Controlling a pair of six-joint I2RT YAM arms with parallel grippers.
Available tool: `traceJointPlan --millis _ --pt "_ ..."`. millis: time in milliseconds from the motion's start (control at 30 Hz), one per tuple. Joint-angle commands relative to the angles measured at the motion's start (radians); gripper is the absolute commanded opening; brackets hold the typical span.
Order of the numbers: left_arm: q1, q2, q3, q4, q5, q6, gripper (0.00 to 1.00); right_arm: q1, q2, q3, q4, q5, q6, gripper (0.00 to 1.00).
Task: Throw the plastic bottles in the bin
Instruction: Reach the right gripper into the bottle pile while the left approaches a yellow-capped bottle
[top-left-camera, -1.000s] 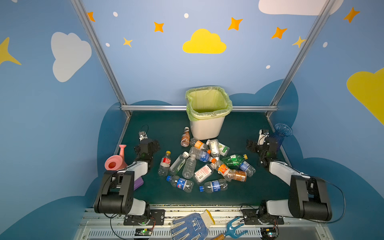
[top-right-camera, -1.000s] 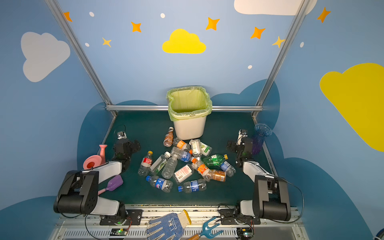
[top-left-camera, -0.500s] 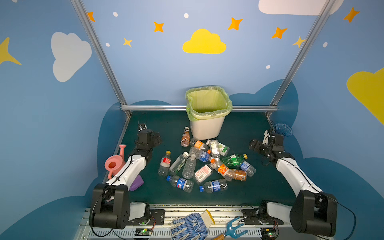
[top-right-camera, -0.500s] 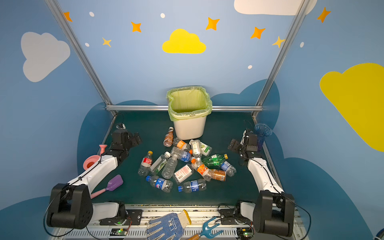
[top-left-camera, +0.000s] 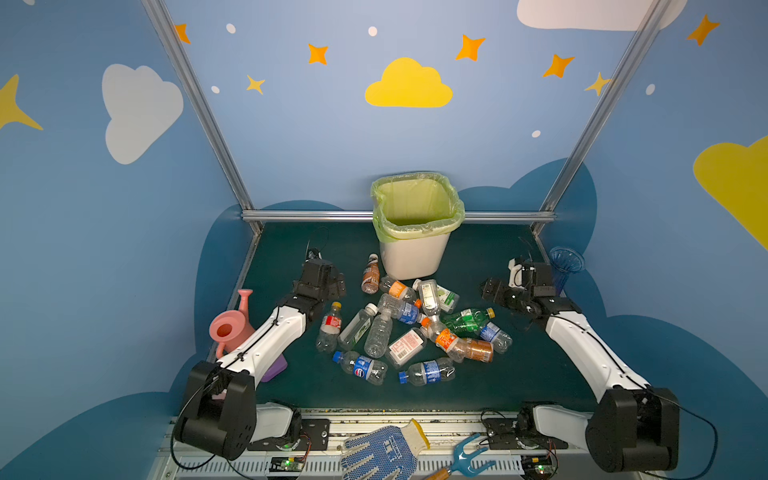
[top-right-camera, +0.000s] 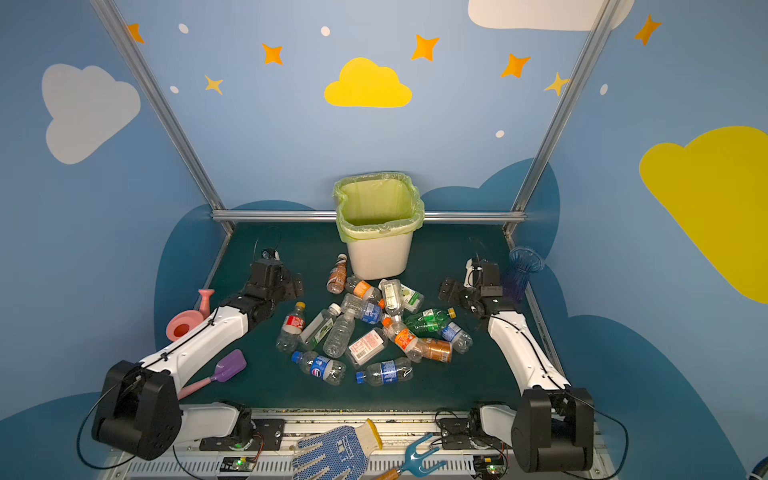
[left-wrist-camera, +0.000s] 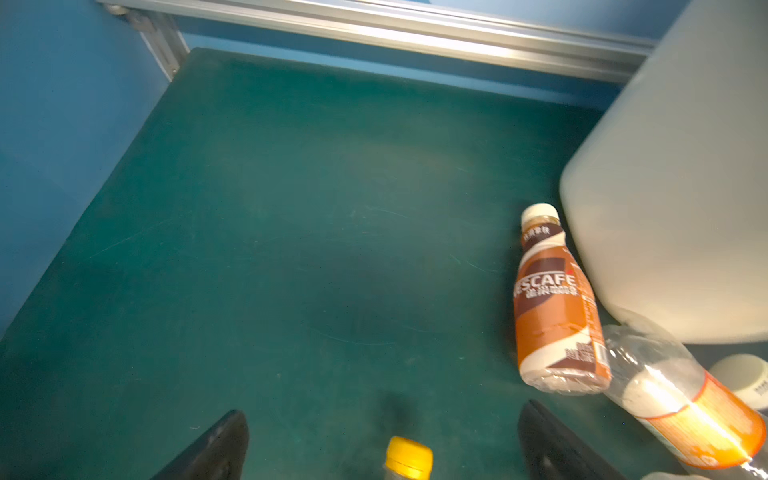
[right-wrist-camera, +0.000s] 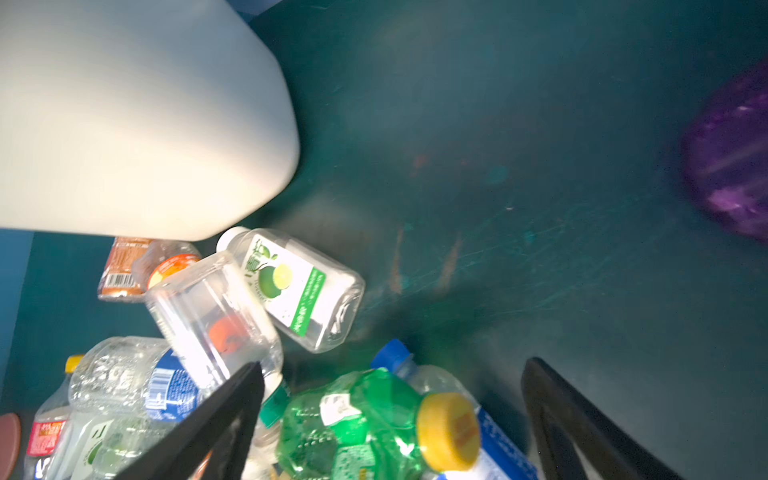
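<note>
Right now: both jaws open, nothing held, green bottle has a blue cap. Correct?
One error: the green bottle has a yellow cap, not blue; the right wrist view shows it clearly. The rest stands.

Robot lab test cell: cloud/star-painted walls (top-left-camera: 316, 137), alu frame (top-left-camera: 197, 104), 2 arms (top-left-camera: 266, 340) bolted to bench (top-left-camera: 286, 245).

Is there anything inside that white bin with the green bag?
Only the yellow-green bag shows inside the bin, no bottle against its inner walls. Its near wall hides the bottom, so that cannot be checked. The plastic bottles seen lie on the table in front.
</note>
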Motion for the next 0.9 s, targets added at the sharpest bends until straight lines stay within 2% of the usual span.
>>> traceJointPlan --millis 0,133,433,567,867 --pt "-0.010 0.025 0.023 -0.054 -0.026 -0.008 1.00 0.071 -0.017 0.048 -0.083 0.062 -0.010 0.92" --pt "-0.032 0.034 0.023 -0.055 -0.023 -0.022 1.00 0.155 -0.015 0.093 -0.197 0.097 -0.021 0.88" --pt "-0.038 0.043 0.029 -0.085 -0.088 -0.073 1.00 0.371 -0.031 0.137 -0.385 0.071 -0.128 0.80" --pt "-0.038 0.046 0.039 -0.095 -0.112 -0.072 1.00 0.446 0.007 0.162 -0.437 0.068 -0.144 0.72" --pt "-0.038 0.043 0.040 -0.116 -0.133 -0.075 1.00 0.567 0.122 0.195 -0.490 0.079 -0.159 0.78"
